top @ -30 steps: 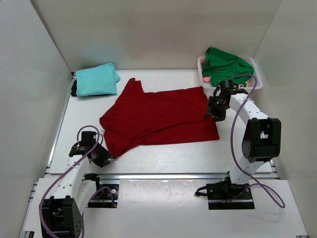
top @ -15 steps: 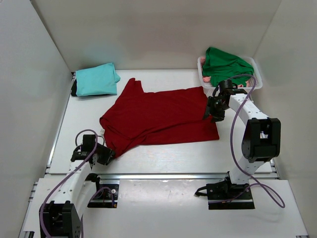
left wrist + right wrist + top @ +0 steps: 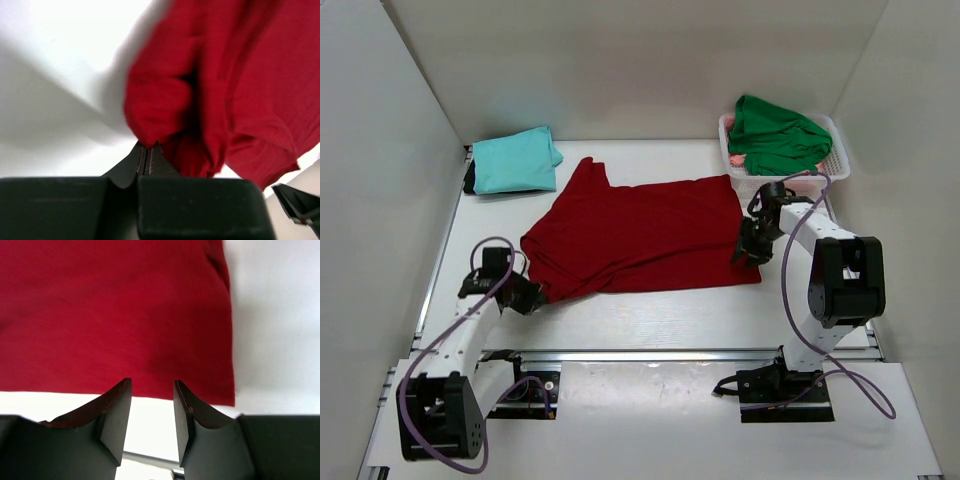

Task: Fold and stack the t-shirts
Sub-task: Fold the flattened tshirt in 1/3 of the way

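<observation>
The dark red t-shirt [image 3: 640, 235] lies spread flat on the table's middle. My left gripper [image 3: 532, 297] sits at its near left corner. In the left wrist view its jaws [image 3: 148, 146] are pressed together with bunched red cloth [image 3: 165, 100] pinched at the tips. My right gripper [image 3: 748, 250] is at the shirt's near right corner. Its fingers [image 3: 152, 385] stand apart, just over the red hem [image 3: 115, 310], with nothing between them. A folded light teal t-shirt [image 3: 515, 160] rests at the back left. A bright green t-shirt [image 3: 775, 135] is heaped in the basket.
The white lattice basket [image 3: 837, 160] stands at the back right, close behind my right arm. White walls enclose the table on three sides. A metal rail [image 3: 650, 353] runs along the near edge between the arm bases.
My left gripper moved in to the shirt's near left corner and shut on it, bunching the cloth. My right gripper shifted down to the near right corner and its jaws narrowed somewhat.
</observation>
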Controlling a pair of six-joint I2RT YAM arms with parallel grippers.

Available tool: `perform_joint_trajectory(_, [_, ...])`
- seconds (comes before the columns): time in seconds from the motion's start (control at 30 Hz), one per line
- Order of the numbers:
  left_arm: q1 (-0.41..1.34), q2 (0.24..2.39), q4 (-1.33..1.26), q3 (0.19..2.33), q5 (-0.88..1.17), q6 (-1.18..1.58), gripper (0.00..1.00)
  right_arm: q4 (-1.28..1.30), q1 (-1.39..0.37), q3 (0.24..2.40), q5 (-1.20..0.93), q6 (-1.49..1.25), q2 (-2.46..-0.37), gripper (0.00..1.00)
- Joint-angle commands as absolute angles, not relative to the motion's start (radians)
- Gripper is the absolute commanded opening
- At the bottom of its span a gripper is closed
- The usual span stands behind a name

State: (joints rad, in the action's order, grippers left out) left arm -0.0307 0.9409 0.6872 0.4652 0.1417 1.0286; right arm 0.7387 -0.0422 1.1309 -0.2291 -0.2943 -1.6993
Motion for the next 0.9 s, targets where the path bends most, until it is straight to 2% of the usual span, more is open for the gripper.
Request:
perform_joint_trajectory(0.0, [-0.025,0.988,0.775,0.601,0.081,0.853,0.0,0.701,-0.035,1.082,-0.229,-0.281,-1.706,0.36])
perform_joint_trajectory(0.17, [-0.101,1.051,0.845,0.667,0.026,0.732,0.0,0.722,-0.077,1.063,-0.175,-0.244,-1.752,0.36])
perform_joint_trajectory(0.4, [-0.097,1.17,0.911,0.762,-0.075,0.605,0.0,0.831,-0.06,1.074,-0.078,-0.184,-1.807,0.34])
perform_joint_trajectory(0.57, [-0.097,1.196,0.907,0.827,-0.146,0.566,0.06,0.867,-0.017,1.085,-0.08,-0.167,-1.775,0.33])
perform_joint_trajectory(0.6, [-0.1,1.209,0.901,0.837,-0.143,0.563,0.09,0.873,-0.009,1.091,-0.081,-0.169,-1.77,0.34])
perform_joint_trajectory(0.63, [-0.101,1.212,0.894,0.856,-0.137,0.558,0.16,0.87,-0.006,1.085,-0.084,-0.169,-1.764,0.33])
perform_joint_trajectory(0.7, [-0.101,1.241,0.87,0.894,-0.118,0.545,0.19,0.867,-0.002,1.071,-0.083,-0.155,-1.758,0.34])
perform_joint_trajectory(0.77, [-0.091,1.27,0.861,0.936,-0.08,0.537,0.32,0.862,-0.002,1.065,-0.095,-0.149,-1.761,0.33])
perform_joint_trajectory(0.83, [-0.101,1.302,0.868,0.95,-0.042,0.549,0.35,0.859,-0.008,1.069,-0.092,-0.141,-1.772,0.34])
perform_joint_trajectory(0.87, [-0.112,1.31,0.864,0.948,-0.006,0.551,0.41,0.862,-0.002,1.071,-0.092,-0.14,-1.779,0.34])
